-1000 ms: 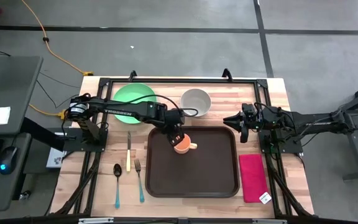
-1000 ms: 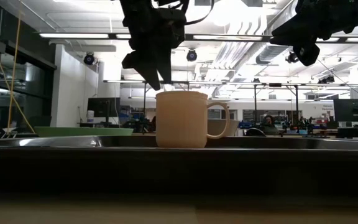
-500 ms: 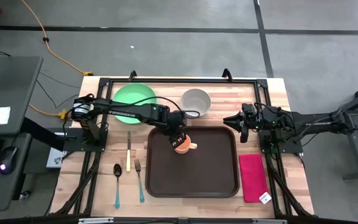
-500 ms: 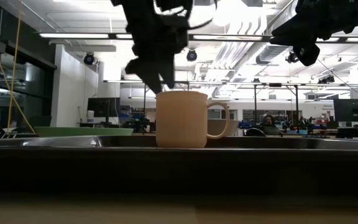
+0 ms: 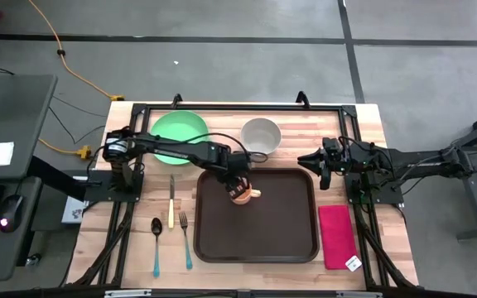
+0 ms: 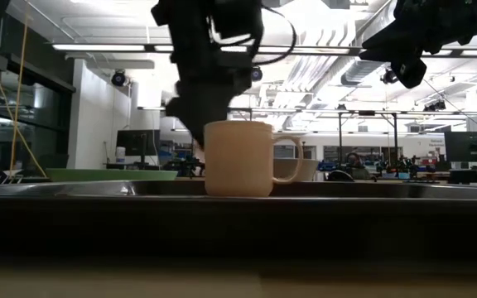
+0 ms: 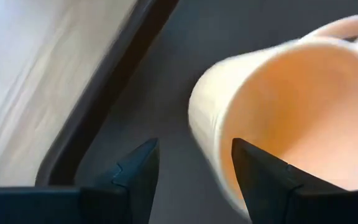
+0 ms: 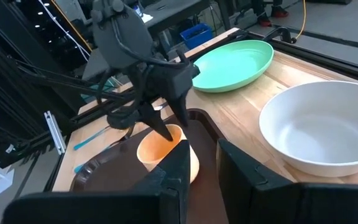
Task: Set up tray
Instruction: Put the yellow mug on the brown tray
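The dark-brown tray (image 5: pixel 280 236) lies at the table's middle. A pale orange mug (image 5: pixel 245 197) stands upright on its bottom in the tray's far-left part, handle toward the table's right; it also shows in the low view (image 6: pixel 238 157). My left gripper (image 5: pixel 237 185) is open and reaches down over the mug's rim, astride the wall (image 7: pixel 207 134). My right gripper (image 5: pixel 305 159) hovers off the tray's far-right corner, its fingers a narrow gap apart (image 8: pixel 202 149), holding nothing. My left gripper comes from above, pointing down. One finger (image 7: pixel 263 177) is inside the mug and the other (image 7: pixel 135 171) outside its wall. The gap is wider than the wall, and I cannot tell whether either finger touches it.
A green plate (image 5: pixel 176 132) and a white bowl (image 5: pixel 261 135) stand on the table beyond the tray. A knife (image 5: pixel 171 203), fork (image 5: pixel 186 240) and spoon (image 5: pixel 156 244) lie left of the tray. A red-pink napkin (image 5: pixel 336 236) lies to its right.
My left gripper has come down. It has gone from above the mug's rim to astride its wall, one finger dipping inside.
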Action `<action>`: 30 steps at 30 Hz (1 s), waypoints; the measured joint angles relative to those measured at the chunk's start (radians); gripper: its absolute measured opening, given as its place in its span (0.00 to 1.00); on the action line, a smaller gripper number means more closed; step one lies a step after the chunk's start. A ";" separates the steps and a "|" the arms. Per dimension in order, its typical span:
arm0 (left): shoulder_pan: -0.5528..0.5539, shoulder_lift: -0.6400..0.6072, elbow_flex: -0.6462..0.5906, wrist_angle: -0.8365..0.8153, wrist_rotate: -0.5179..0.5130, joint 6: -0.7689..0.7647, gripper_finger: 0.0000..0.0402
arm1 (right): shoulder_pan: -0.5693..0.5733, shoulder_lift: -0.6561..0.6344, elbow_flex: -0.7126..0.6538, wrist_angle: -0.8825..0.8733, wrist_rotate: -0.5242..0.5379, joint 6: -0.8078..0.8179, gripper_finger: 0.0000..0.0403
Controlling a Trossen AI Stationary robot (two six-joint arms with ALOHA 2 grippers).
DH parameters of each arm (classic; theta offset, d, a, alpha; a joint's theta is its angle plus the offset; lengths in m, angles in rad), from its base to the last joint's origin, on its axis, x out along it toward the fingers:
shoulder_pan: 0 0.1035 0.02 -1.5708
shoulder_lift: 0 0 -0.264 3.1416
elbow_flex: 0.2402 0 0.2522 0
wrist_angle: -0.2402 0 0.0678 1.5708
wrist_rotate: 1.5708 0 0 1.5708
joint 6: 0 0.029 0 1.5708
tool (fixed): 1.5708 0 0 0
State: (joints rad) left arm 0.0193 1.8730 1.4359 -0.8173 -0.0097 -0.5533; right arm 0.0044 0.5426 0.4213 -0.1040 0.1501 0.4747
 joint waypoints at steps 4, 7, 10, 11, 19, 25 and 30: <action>0.000 0.006 0.001 0.001 0.027 -0.001 0.55 | 0.000 0.000 0.000 -0.004 0.000 0.000 0.14; 0.000 0.006 0.003 0.005 0.026 -0.001 0.52 | 0.000 0.000 0.000 -0.005 0.000 0.000 0.14; 0.000 0.006 0.003 0.010 0.026 -0.001 0.48 | 0.000 0.001 0.000 -0.006 0.000 0.000 0.14; 0.000 0.005 0.003 0.008 0.026 -0.001 0.47 | 0.000 0.001 0.000 -0.006 0.000 0.000 0.14; 0.000 0.005 0.003 0.013 0.019 -0.002 0.31 | 0.000 0.001 0.000 -0.008 0.000 0.000 0.15; 0.001 0.005 0.003 0.013 0.018 -0.002 0.19 | 0.000 0.001 0.000 -0.008 0.000 -0.001 0.14; 0.001 0.005 0.003 0.013 0.017 -0.003 0.08 | 0.000 0.001 0.000 -0.008 0.000 -0.002 0.15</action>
State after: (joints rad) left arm 0.0200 1.8782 1.4387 -0.8042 0.0071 -0.5563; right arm 0.0044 0.5434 0.4213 -0.1123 0.1501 0.4730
